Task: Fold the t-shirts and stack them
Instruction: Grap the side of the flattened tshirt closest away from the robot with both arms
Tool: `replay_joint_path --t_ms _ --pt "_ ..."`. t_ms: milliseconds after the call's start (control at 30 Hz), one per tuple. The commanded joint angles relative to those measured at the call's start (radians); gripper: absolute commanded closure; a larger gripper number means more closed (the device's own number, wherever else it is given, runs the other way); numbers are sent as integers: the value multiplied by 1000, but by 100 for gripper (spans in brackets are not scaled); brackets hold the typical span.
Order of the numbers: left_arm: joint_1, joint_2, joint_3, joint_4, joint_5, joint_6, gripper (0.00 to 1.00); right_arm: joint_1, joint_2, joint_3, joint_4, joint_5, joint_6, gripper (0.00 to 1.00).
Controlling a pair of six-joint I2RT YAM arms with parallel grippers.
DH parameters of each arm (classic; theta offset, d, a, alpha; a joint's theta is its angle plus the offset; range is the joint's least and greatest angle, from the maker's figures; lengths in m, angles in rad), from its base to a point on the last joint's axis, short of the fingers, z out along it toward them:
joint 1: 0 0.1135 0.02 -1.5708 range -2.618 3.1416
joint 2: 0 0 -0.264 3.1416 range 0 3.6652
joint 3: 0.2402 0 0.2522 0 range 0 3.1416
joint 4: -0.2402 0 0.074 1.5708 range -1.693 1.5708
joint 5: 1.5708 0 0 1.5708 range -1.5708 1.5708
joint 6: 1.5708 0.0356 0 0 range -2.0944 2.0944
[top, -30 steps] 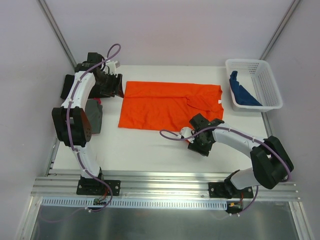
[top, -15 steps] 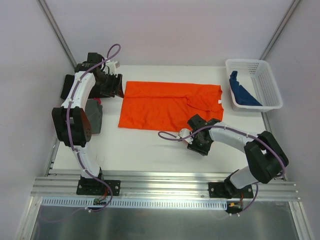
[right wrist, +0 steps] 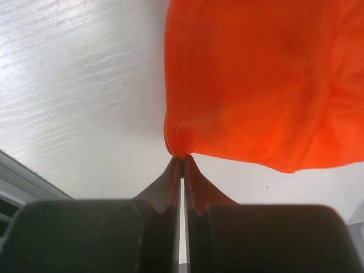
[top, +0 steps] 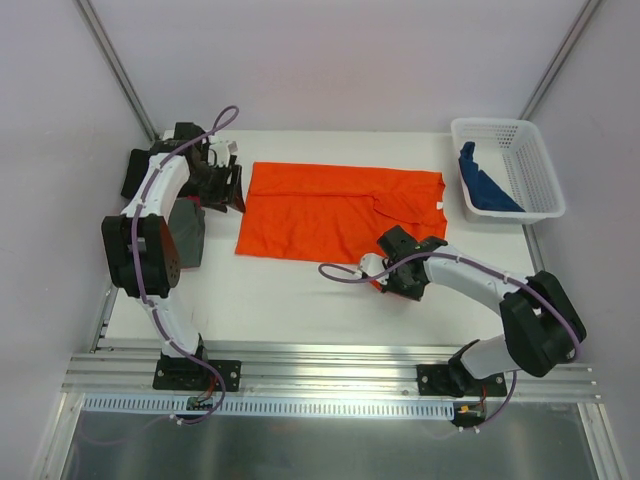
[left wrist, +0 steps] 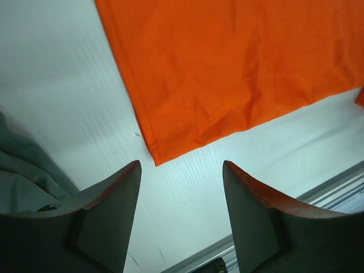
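Note:
The bright orange-red t-shirt [top: 340, 210] lies spread flat across the middle of the table. My right gripper [top: 392, 268] sits at its near right edge, and in the right wrist view the gripper [right wrist: 182, 158] is shut on a bunched fold of the orange hem [right wrist: 256, 85]. My left gripper [top: 225, 190] hovers by the shirt's left side, open. In the left wrist view this gripper [left wrist: 182, 165] has bare table between its fingers, and the shirt's corner [left wrist: 227, 74] lies just beyond the tips. A dark grey t-shirt [top: 186, 230] lies at the left edge. A blue t-shirt [top: 487, 188] is in the basket.
The white mesh basket [top: 512, 133] stands at the far right corner. Dark cloth [top: 133, 175] lies at the far left behind the left arm. Grey cloth [left wrist: 23, 170] shows beside the left finger. An aluminium rail [top: 330, 365] runs along the table's near edge.
My right gripper has closed on the orange shirt's near hem. The left gripper has shifted slightly toward the near left, still open.

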Motion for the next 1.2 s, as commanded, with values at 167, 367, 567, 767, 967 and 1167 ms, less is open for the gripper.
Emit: replay_joint_path --t_ms 167,367,567,767,967,1167 --pt "12 -135 -229 -39 87 -37 44 -27 -96 60 -7 56 -37 99" --pt "11 -54 -221 -51 175 -86 42 -53 -96 69 0 58 -46 99" --pt "34 46 -214 -70 205 -83 44 -75 -96 74 0 53 -40 99" --pt "67 107 -208 -76 213 -88 47 -91 -85 74 16 53 -42 99" --pt "92 152 -188 -83 221 -93 47 -99 -60 97 17 55 -43 99" --pt "95 207 -171 -83 219 -96 47 -101 -25 132 14 56 -45 99"
